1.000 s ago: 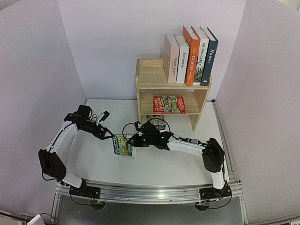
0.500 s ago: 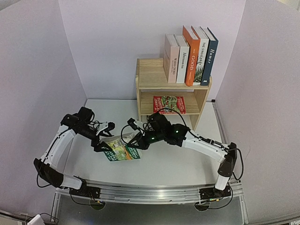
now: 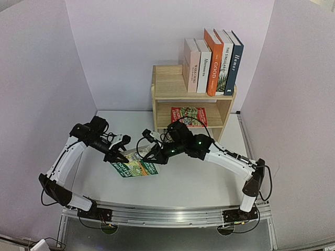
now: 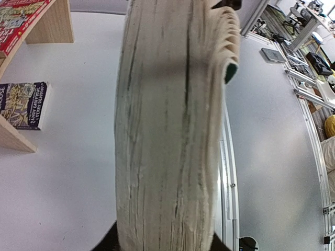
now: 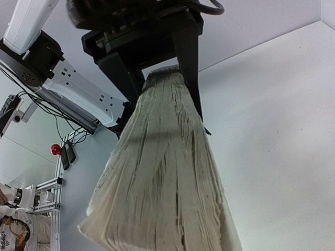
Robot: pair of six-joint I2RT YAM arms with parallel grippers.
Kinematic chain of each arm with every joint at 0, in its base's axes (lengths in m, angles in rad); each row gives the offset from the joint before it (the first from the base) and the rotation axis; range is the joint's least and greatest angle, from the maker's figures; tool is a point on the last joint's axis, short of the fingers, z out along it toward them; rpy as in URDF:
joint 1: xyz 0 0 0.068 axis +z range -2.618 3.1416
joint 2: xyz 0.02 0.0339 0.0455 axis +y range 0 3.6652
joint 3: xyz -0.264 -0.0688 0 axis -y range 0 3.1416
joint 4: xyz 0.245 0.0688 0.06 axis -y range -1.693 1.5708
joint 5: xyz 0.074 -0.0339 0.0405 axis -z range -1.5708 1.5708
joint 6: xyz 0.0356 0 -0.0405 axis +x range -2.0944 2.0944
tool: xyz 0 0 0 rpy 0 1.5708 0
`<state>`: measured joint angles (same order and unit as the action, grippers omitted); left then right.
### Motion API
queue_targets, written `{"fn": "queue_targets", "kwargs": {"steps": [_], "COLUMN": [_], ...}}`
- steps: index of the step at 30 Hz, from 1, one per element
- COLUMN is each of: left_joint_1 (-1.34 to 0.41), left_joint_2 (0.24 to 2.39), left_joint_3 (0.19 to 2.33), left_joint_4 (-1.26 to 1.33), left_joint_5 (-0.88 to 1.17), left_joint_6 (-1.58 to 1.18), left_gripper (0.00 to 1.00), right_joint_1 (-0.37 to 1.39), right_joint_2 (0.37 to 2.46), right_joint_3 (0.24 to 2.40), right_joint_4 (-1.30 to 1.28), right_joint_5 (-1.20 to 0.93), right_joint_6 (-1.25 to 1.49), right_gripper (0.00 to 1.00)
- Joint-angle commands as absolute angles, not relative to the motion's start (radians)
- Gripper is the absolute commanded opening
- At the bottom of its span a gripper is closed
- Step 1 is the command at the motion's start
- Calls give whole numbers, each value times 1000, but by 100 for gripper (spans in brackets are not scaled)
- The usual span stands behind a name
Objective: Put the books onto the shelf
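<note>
While the left gripper (image 3: 121, 156) and right gripper (image 3: 155, 156) clamp the green paperback (image 3: 135, 168), lilac walls (image 3: 120, 52) enclose the white table (image 3: 183, 184).

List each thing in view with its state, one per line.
green paperback, held between both grippers
left gripper, shut on the paperback's end
right gripper, shut on its other end
hardbacks, five, upright on shelf top
red paperback, flat on lower tier
dark paperback, flat on table

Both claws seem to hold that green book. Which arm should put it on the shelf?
Probably right: the right claw grips the green book nearer the shelf; the left claw sits farther away.
</note>
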<state>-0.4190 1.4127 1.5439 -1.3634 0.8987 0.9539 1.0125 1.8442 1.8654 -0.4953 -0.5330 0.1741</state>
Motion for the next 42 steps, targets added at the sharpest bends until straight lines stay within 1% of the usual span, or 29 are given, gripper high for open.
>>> {"fn": "queue_targets", "kwargs": {"steps": [1,4,7,8,9,11,14,16,18,20,22,25,29,34,35,37,38,39,40,41,42], "left_joint_1": [-433,-443,-446,-446,-446,-446,-443,-443,-443,-443,-446,-461,-469,-469,-469,-469,-469,-469,-468,-463,-453], "left_joint_2": [1432,1423,1419,1420,1423,1431,1443,1445,1442,1439,1439,1429,1407,1406,1408,1416,1420,1430,1442,1456,1474], "left_joint_3": [1576,1551,1547,1551,1556,1565,1567,1560,1553,1552,1553,1529,1489,1484,1484,1480,1478,1475,1475,1476,1479], "left_joint_4": [-1629,-1635,-1632,-1633,-1635,-1623,-1580,-1584,-1576,-1555,-1582,-1625,-1656,-1679,-1680,-1693,-1699,-1707,-1708,-1708,-1709], "left_joint_5": [1017,1026,1039,1049,1061,1090,1146,1185,1207,1210,1201,1127,1045,1016,1013,1015,1020,1026,1029,1032,1040], "left_joint_6": [1000,1006,989,971,950,877,763,754,747,720,762,843,923,971,974,985,992,991,972,951,927], "left_gripper": [27,18,1,0,0,0,0,0,0,0,0,0,0,0,0,0,0,0,0,0,0], "right_joint_1": [1023,1022,1023,1022,1022,1023,1023,1029,1036,1039,1041,1039,1023,986,980,974,970,966,964,964,963], "right_joint_2": [1833,1840,1847,1843,1836,1802,1749,1731,1729,1741,1749,1754,1758,1759,1759,1759,1758,1755,1753,1742,1725], "right_joint_3": [1938,1958,1975,1971,1957,1913,1825,1785,1774,1782,1794,1816,1841,1837,1833,1825,1820,1814,1807,1795,1775], "right_joint_4": [-437,-437,-437,-437,-437,-434,-427,-407,-392,-387,-382,-378,-370,-365,-365,-364,-364,-366,-367,-369,-370], "right_joint_5": [-619,-636,-641,-609,-568,-469,-358,-320,-300,-295,-255,-180,-231,-343,-359,-378,-392,-396,-377,-339,-275], "right_joint_6": [144,150,156,155,151,130,94,82,70,63,68,85,126,191,198,202,205,213,216,219,216], "right_gripper": [0,0,0,0,10,44,63,68,70,70,67,53,32,16,9,0,1,7,22,44,59]}}
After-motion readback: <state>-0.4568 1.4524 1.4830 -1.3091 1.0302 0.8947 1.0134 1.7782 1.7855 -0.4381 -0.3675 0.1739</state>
